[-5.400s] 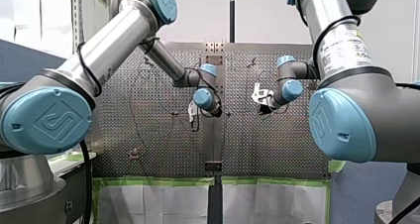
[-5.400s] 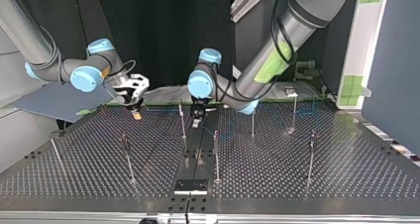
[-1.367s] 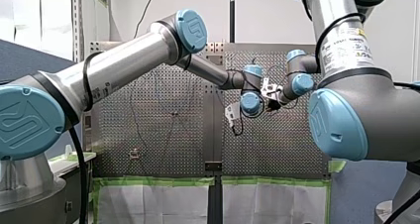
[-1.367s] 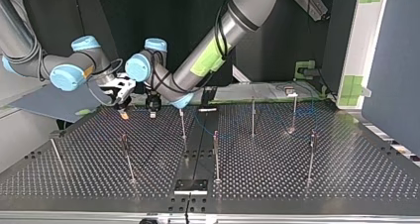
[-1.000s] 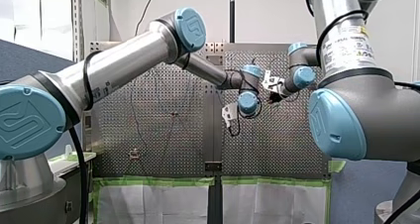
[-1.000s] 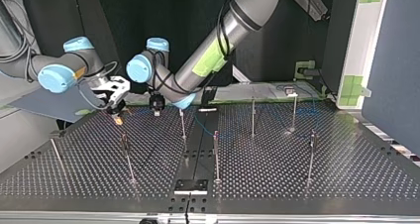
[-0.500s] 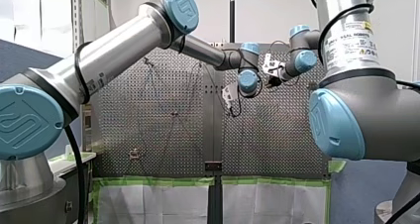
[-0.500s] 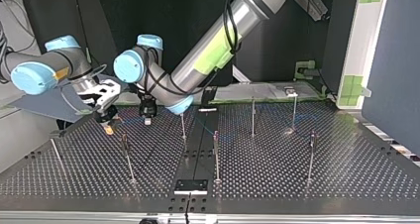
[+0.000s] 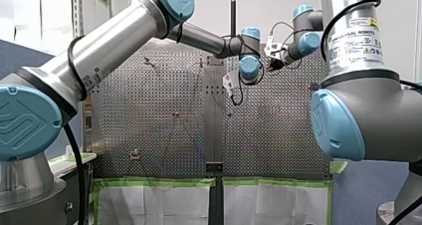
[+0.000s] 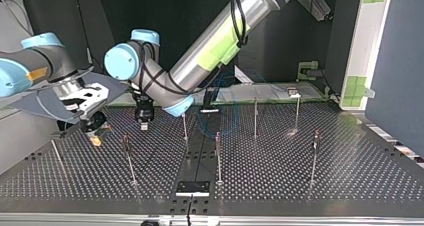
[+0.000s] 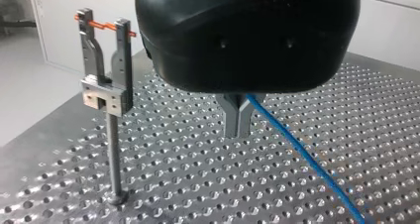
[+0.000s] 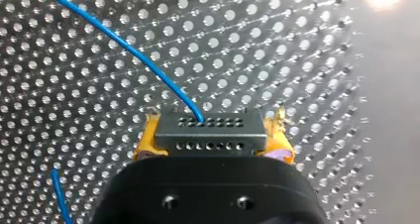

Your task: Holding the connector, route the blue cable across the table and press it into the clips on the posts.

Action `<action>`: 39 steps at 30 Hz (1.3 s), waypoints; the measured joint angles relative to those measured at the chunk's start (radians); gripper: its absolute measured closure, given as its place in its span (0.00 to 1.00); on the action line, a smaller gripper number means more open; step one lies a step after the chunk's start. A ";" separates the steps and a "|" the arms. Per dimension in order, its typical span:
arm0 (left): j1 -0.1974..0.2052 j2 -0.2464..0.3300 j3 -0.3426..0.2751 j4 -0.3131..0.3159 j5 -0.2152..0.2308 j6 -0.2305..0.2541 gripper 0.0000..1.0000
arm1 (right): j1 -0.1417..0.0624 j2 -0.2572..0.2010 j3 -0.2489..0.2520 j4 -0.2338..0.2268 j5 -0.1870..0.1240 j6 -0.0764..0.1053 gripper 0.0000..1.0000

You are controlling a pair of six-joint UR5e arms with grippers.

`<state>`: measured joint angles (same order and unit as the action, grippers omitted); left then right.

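Note:
In the right wrist view, my right gripper [image 12: 210, 144] is shut with its yellow pads [image 12: 147, 140] on a black connector [image 12: 210, 131]. The blue cable [image 12: 124, 45] leaves the connector's face and curves away over the perforated table. In the left wrist view, my left gripper [image 11: 236, 122] is shut on the blue cable [image 11: 302, 149], which trails down behind it to the table. A clip post [image 11: 106, 90] with an orange band stands beside it. In the top view, my right gripper [image 10: 93, 133] hangs at the left and my left gripper [image 10: 143, 122] is just right of it.
Several thin clip posts [image 10: 218, 156] stand across the perforated table [image 10: 280, 181]. One post [image 10: 128, 156] is just in front of the two grippers. A black plate [image 10: 192, 187] lies at the near edge. Both arms crowd the top view's left half.
Both grippers have moved together towards the top view's left and nearer its camera, going up in the front view. Each grip has stayed shut.

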<state>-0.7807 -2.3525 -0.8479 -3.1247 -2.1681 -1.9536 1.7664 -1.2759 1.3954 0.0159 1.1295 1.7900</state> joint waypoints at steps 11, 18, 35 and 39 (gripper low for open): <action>-0.003 0.014 -0.001 -0.006 -0.012 -0.005 1.00 | -0.002 -0.013 -0.021 0.016 -0.011 0.000 1.00; -0.001 0.040 -0.001 -0.006 -0.021 -0.006 1.00 | -0.002 -0.016 -0.046 0.028 -0.020 0.000 1.00; 0.035 0.055 -0.002 0.051 0.033 0.019 1.00 | -0.002 -0.013 -0.056 0.022 -0.061 0.007 1.00; 0.063 0.053 -0.002 0.084 0.065 0.024 1.00 | -0.003 0.000 -0.074 0.021 -0.066 0.014 1.00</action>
<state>-0.7175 -2.2994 -0.8496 -3.0410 -2.1032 -1.9292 1.7636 -1.2763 1.3211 0.0369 1.0636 1.8037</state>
